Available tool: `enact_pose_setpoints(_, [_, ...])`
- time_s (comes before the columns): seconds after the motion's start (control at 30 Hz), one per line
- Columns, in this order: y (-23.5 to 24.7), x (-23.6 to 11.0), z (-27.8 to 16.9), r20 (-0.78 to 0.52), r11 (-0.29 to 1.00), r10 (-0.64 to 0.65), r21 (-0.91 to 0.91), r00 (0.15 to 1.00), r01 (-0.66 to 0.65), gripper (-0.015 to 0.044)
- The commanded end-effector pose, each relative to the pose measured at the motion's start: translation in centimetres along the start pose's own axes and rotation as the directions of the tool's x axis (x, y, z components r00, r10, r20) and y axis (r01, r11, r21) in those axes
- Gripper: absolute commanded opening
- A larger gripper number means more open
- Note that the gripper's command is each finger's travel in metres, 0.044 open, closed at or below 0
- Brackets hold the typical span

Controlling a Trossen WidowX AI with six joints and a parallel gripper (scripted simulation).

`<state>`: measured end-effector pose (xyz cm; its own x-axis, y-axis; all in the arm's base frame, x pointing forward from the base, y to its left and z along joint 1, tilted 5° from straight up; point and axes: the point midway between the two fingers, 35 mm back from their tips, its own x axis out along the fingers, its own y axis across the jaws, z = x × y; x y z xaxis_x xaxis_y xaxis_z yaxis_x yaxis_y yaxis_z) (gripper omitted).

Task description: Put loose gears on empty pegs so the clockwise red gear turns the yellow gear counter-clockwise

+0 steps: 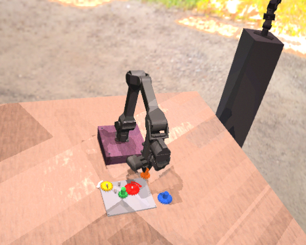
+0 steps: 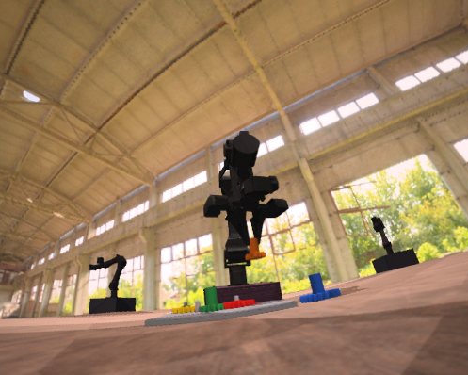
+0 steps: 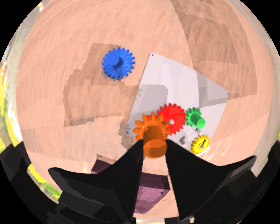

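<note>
My gripper (image 1: 146, 168) (image 2: 253, 240) (image 3: 155, 144) is shut on the stem of the orange gear (image 1: 145, 175) (image 2: 255, 255) (image 3: 151, 126), held in the air near the board's robot-side edge. The grey board (image 1: 128, 208) (image 2: 266, 310) (image 3: 211, 100) bears the red gear (image 1: 132, 189) (image 2: 239, 303) (image 3: 175, 120) and yellow gear (image 1: 106, 186) (image 2: 183, 310) (image 3: 199, 145). The green gear (image 1: 123, 194) (image 2: 211, 302) (image 3: 193, 117) stands upright on the board, close beside the red gear; its peg is hidden. Bare pegs (image 1: 119, 183) show between the red and yellow gears.
The blue gear (image 1: 165, 198) (image 2: 319, 296) (image 3: 118, 64) stands on the table beside the board, on the side away from the yellow gear. The purple base block (image 1: 122, 148) (image 2: 266, 292) (image 3: 153, 187) lies behind the board. The green gear's stem rises above the other board gears.
</note>
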<state>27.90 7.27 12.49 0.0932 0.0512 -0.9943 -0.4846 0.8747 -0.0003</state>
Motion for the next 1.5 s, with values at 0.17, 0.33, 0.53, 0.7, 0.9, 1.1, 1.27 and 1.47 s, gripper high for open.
enact_pose_setpoints(0.17, [-1.8,0.7,-0.3,0.0,1.0,0.003,-0.005,1.0,-0.003,0.0])
enact_pose_setpoints(0.33, [-2.8,1.0,-0.6,-0.001,1.0,0.003,-0.008,1.0,-0.003,0.0])
enact_pose_setpoints(0.53, [-4.1,1.3,-0.9,-0.001,1.0,0.002,-0.011,1.0,-0.002,0.0])
enact_pose_setpoints(0.7, [-5.1,1.6,-1.3,-0.001,1.0,0.001,-0.014,1.0,-0.001,0.0])
enact_pose_setpoints(0.9, [-6.3,2.0,-1.7,-0.001,1.0,0.0,-0.017,1.0,0.0,0.0])
enact_pose_setpoints(1.1, [-7.4,2.4,-2.3,-0.001,1.0,-0.001,-0.02,1.0,0.001,0.0])
enact_pose_setpoints(1.27, [-8.4,2.7,-2.8,0.0,1.0,-0.001,-0.023,1.0,0.001,0.0])
enact_pose_setpoints(1.47, [-9.6,3.0,-3.4,0.0,1.0,-0.002,-0.026,1.0,0.002,0.0])
